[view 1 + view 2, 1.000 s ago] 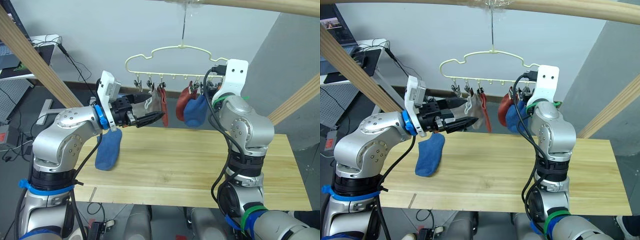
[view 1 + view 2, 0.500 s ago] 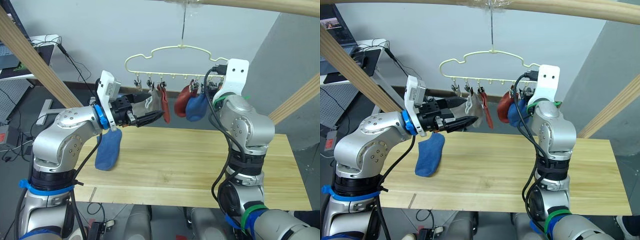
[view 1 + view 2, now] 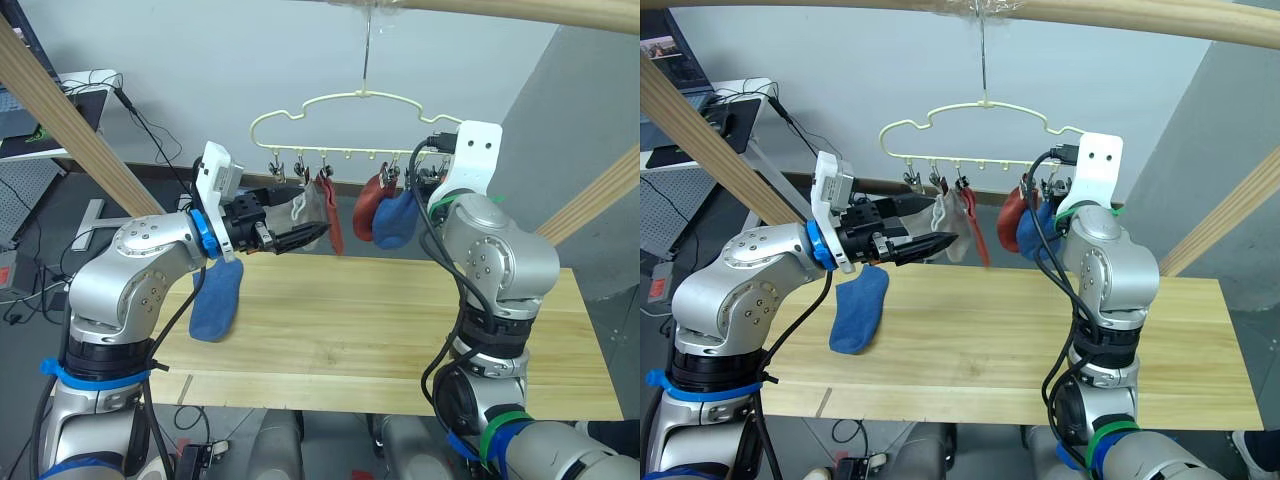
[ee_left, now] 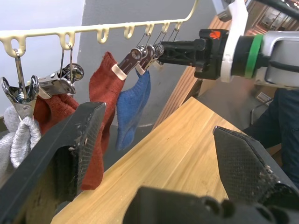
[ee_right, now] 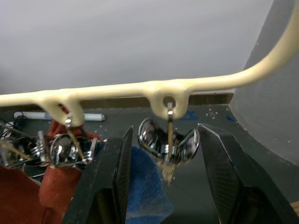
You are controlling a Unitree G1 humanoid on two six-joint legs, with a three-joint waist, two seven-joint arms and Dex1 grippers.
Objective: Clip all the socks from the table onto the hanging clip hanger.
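Observation:
The pale-yellow clip hanger hangs by its hook from the top pole. Clipped to it, from left to right, are a light grey sock, a rust-red sock, a second rust-red sock and a blue sock. Another blue sock lies flat at the left end of the table. My left gripper is open just in front of the grey sock, holding nothing. At the hanger's right end my right gripper is open, with a bare metal clip between its fingers.
Thick wooden poles slant down on the left and on the right, and another runs across the top. A desk with cables stands at the back left behind the table.
The hung red and blue socks have swung slightly. My right arm has shifted a little to the right. The left gripper has hardly moved.

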